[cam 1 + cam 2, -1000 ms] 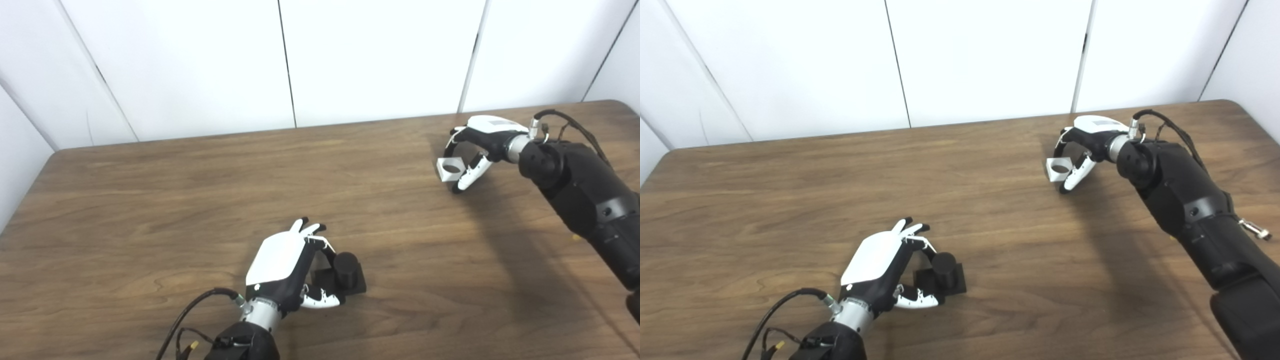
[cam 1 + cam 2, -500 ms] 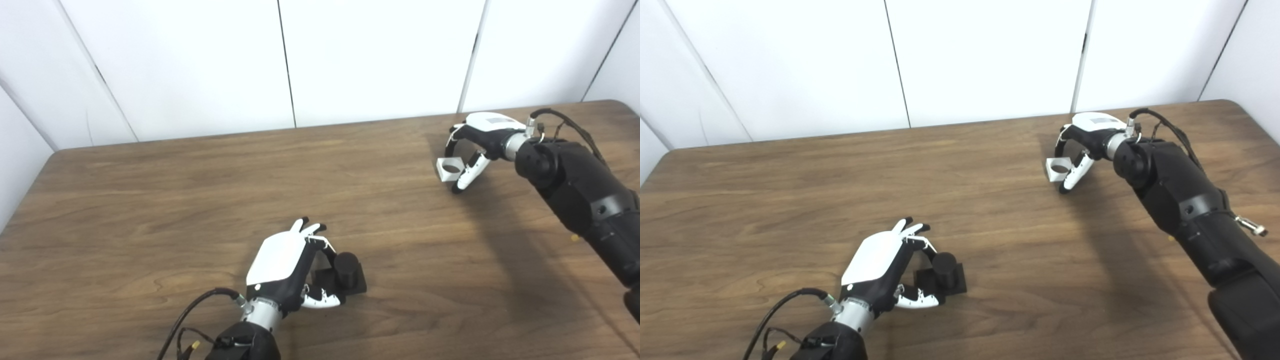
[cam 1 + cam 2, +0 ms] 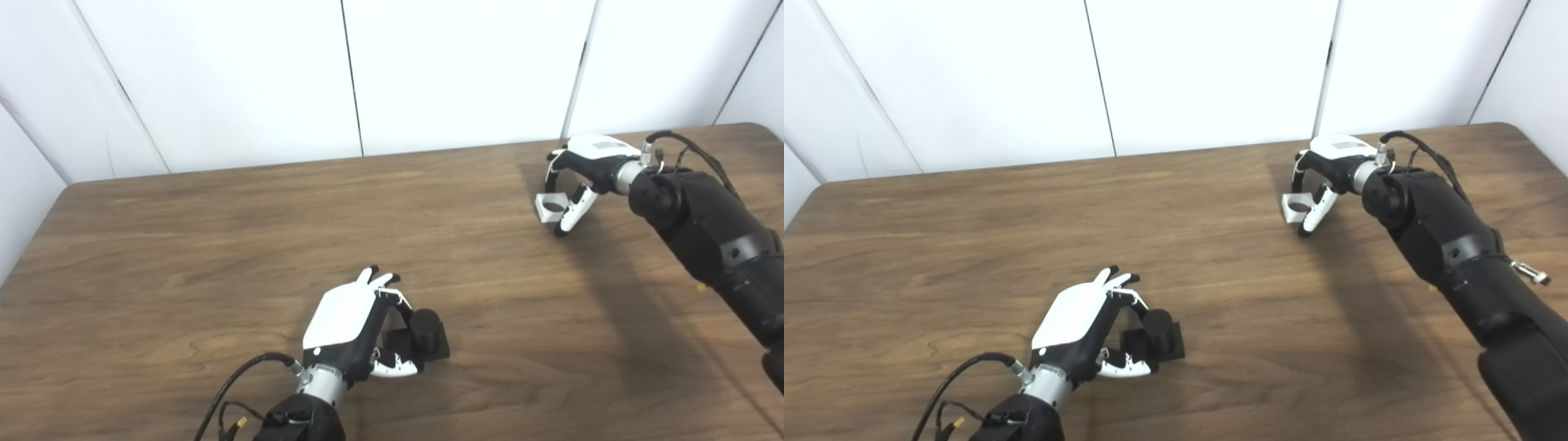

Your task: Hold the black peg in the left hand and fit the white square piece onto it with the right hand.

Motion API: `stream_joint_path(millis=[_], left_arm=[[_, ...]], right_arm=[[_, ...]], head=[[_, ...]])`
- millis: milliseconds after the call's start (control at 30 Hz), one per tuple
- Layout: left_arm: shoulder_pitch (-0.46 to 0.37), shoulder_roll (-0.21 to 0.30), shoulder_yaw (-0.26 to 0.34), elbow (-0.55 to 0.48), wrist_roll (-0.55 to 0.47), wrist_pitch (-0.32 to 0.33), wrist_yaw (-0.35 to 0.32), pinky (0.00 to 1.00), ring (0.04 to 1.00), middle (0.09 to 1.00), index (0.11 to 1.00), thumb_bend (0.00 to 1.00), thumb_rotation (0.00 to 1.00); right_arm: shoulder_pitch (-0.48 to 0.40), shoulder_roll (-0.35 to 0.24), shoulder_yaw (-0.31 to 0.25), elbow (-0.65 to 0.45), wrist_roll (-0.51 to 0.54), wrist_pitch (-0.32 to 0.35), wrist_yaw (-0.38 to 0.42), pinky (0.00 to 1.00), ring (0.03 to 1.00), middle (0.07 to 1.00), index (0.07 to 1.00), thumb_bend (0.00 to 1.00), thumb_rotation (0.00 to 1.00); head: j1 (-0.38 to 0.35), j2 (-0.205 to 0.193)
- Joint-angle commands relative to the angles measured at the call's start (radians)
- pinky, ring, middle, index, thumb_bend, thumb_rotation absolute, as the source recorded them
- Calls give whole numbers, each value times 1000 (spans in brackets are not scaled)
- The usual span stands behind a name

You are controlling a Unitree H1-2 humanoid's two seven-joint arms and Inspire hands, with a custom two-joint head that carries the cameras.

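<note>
The peg [image 3: 425, 327] stands near the front of the table [image 3: 184, 245], a short black cylinder upright on a square black base. The left hand [image 3: 349, 324] curls around its left side, fingers and thumb part open around the base, with the peg top clear. Far right, well apart from it, the right hand [image 3: 579, 177] pinches the white square piece [image 3: 550, 206] between fingers and thumb, hole facing up; whether it rests on the wood or hangs just above it cannot be told.

Both parts look like rigid, light plastic, probably smooth and apt to slip. I judge the square best held by 2 opposite outer edges, keeping the hole unblocked, and the peg by its base.
</note>
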Motion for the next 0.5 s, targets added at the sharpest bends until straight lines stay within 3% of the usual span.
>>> stream_joint_path(millis=[0,467], left_arm=[[-18,-5,-3,-7,18,-5,2,934,1000,921,491,520,69],[-25,-3,1,-5,25,-9,1,939,1000,918,491,520,69]], right_arm=[[-49,-24,-5,-7,-23,-4,-26,1000,1000,940,501,556,154],[-54,-25,-4,-11,-28,-8,-32,1000,1000,926,489,525,144]], head=[[-1,1],[-2,-1]])
